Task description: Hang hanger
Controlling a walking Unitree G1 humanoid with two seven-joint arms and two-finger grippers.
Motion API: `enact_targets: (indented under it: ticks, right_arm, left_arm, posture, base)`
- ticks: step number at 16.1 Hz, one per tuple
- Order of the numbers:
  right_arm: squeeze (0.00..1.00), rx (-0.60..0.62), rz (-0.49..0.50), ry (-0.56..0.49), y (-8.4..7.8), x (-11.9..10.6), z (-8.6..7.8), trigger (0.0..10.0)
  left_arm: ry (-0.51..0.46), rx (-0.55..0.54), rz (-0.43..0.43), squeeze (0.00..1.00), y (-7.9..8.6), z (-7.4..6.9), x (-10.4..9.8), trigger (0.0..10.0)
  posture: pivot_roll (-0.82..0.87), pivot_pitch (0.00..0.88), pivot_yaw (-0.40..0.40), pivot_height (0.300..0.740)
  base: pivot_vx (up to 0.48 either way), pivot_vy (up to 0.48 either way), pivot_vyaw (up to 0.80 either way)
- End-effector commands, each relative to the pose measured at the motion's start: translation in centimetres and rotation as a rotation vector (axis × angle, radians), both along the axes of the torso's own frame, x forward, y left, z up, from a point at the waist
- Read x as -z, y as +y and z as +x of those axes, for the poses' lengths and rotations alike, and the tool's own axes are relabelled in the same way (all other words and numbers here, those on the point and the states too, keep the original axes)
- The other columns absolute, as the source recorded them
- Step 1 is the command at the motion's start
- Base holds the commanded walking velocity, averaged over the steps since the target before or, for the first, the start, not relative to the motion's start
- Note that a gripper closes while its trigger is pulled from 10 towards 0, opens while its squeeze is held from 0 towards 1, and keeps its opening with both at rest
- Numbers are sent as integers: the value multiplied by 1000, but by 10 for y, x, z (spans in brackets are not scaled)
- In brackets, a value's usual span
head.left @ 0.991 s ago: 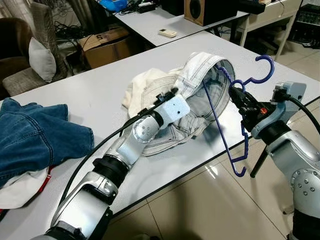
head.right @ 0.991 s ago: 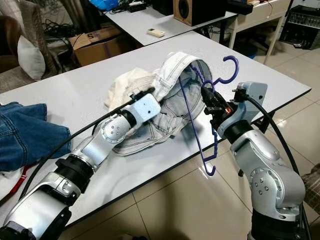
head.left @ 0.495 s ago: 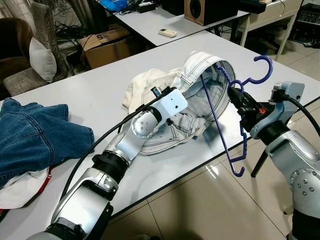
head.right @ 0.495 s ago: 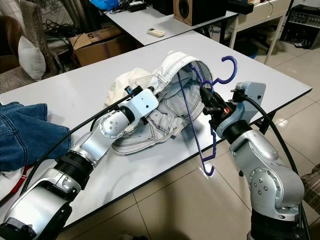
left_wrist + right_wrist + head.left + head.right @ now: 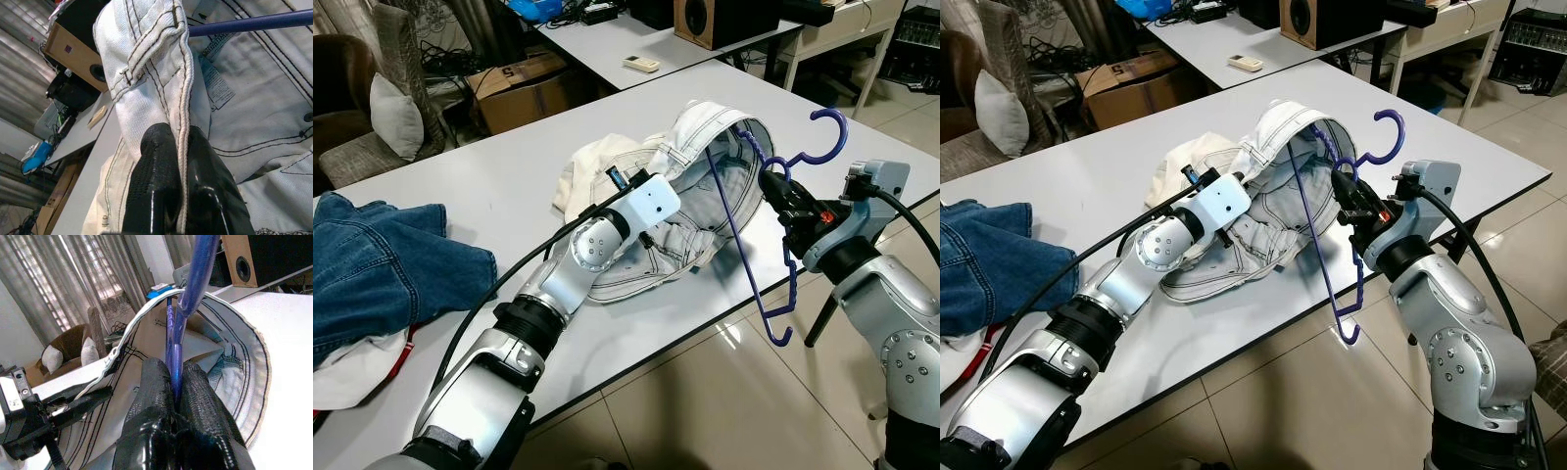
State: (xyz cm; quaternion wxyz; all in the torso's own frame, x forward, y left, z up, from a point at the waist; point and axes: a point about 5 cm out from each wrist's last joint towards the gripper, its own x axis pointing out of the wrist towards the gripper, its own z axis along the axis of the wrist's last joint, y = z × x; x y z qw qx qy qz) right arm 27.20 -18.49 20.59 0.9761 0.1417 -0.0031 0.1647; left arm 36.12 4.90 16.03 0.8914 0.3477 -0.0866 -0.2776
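Right gripper (image 5: 771, 186) clamps the purple hanger (image 5: 773, 245) beside the table (image 5: 489, 186) edge, one arm inside the pale jeans (image 5: 705, 196). Left wrist view: left gripper (image 5: 182, 147) pinches the jeans' waistband. Right wrist view: black fingers (image 5: 156, 382) squeeze the glossy purple bar.

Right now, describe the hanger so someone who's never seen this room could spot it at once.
Look at the near right edge of the white table, beside the pale jeans. The hanger is a thin purple frame held by the right gripper, one end inside the jeans' waistband, its hook sticking up.
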Motion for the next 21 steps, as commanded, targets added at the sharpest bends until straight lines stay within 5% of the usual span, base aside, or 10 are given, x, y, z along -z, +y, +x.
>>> enact_targets:
  ticks: [1,4,6,7,16,19,21]
  right_arm:
    - [0,-25,12,-19,5,-4,-2,10000]
    - [0,-25,12,-19,5,-3,-3,10000]
    - [0,51,33,204,11,37,-6,10000]
    - [0,59,32,227,11,41,-7,10000]
    - [0,43,69,271,19,49,-9,10000]
    - [0,144,16,237,-10,38,-2,10000]
    - [0,101,-20,87,-20,-4,15,10000]
  left_arm:
    - [6,-18,-7,0,5,3,-2,0]
    - [22,-19,-19,0,5,3,-2,0]
    - [142,67,-431,0,10,25,-68,0]
    - [159,88,-461,0,11,24,-71,0]
    - [159,185,-471,0,15,20,-86,0]
    - [84,111,-346,0,66,30,-107,0]
    - [85,13,-179,0,117,33,-110,0]
  posture:
    - [-241,0,176,740]
    - [-240,0,176,740]
    - [-232,0,213,740]
    - [-235,0,214,740]
    - [-236,0,202,740]
    - [-222,0,185,740]
    - [-210,0,173,740]
  base:
    - [0,0,0]
    - [0,0,0]
    - [0,0,0]
    - [0,0,0]
    - [0,0,0]
    - [0,0,0]
    - [0,0,0]
